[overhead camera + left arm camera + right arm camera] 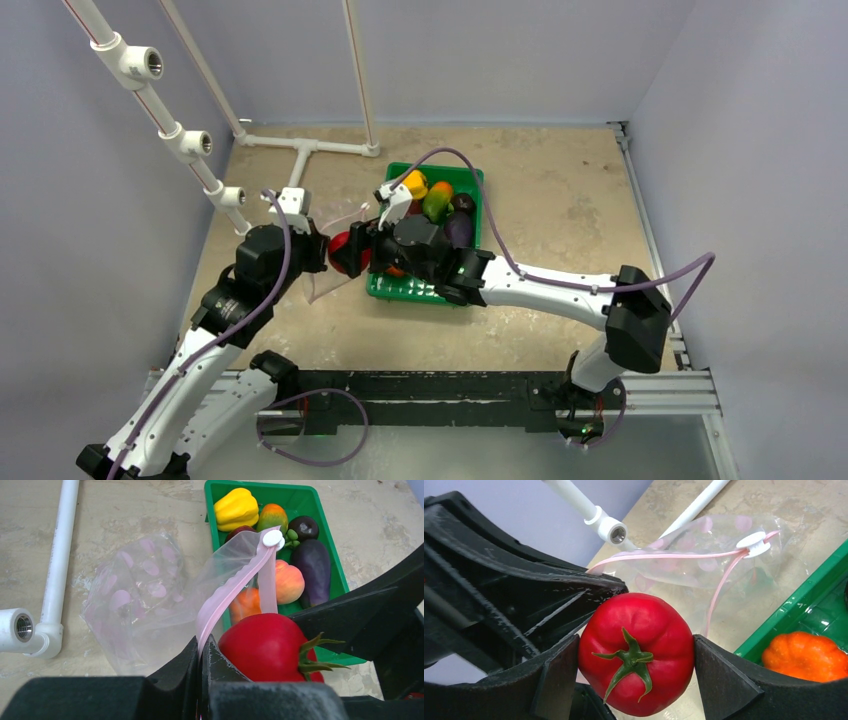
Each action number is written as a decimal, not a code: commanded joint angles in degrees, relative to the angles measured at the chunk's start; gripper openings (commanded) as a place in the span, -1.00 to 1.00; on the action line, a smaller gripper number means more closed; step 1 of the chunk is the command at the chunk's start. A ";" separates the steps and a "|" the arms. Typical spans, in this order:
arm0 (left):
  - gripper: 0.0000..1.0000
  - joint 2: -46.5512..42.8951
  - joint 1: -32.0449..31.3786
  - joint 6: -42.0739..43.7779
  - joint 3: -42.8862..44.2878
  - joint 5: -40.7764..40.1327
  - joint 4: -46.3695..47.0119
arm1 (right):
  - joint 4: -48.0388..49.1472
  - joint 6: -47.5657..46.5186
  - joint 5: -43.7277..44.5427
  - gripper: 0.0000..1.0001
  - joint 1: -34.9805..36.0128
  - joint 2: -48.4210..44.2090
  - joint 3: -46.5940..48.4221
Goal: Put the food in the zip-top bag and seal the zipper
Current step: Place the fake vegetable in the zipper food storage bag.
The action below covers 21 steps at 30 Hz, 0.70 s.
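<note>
Right jaws clamped on red tomato (pixel 636 652), left jaws pinching zipper (pixel 225 592) of zip-top bag (pixel 135 600), wrists together beside green tray (pixel 295 500)

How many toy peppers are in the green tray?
1. The yellow plastic pepper sits in the green plastic tray's far left corner, and the green-orange plastic mango is right beside it. The clear plastic zip-top bag hides part of the tray.

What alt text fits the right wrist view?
The right gripper clamps a red tomato between its jaws. Behind it is the clear zip-top bag, its pink zipper parted, with a green tray holding an orange toy at lower right.
</note>
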 commanded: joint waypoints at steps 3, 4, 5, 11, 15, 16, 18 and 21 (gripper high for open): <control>-1.00 -0.16 0.14 0.08 -0.61 0.83 2.49 | 3.56 0.15 2.12 0.05 0.27 1.56 0.62; -1.00 -0.17 0.12 0.09 -0.64 0.83 2.48 | 3.53 0.45 2.58 0.13 0.27 1.94 0.68; -1.00 -0.22 0.12 0.04 -0.56 0.83 2.54 | 3.55 0.67 2.86 0.20 0.28 2.50 0.79; -1.00 -0.25 0.14 -0.02 -0.63 0.83 2.48 | 3.90 1.40 3.49 0.52 0.27 4.76 2.33; -1.00 -0.16 0.16 0.08 -0.60 0.83 2.48 | 2.73 1.78 4.80 0.74 0.32 5.41 3.52; -1.00 -0.08 0.11 0.05 -0.64 0.81 2.45 | 2.65 1.77 4.86 0.77 0.27 5.41 3.66; -1.00 0.00 0.14 0.09 -0.57 0.83 2.46 | 2.71 1.52 4.89 0.87 0.32 5.34 3.67; -1.00 0.10 0.12 0.09 -0.59 0.83 2.49 | 2.85 1.25 4.51 0.98 0.32 4.93 3.66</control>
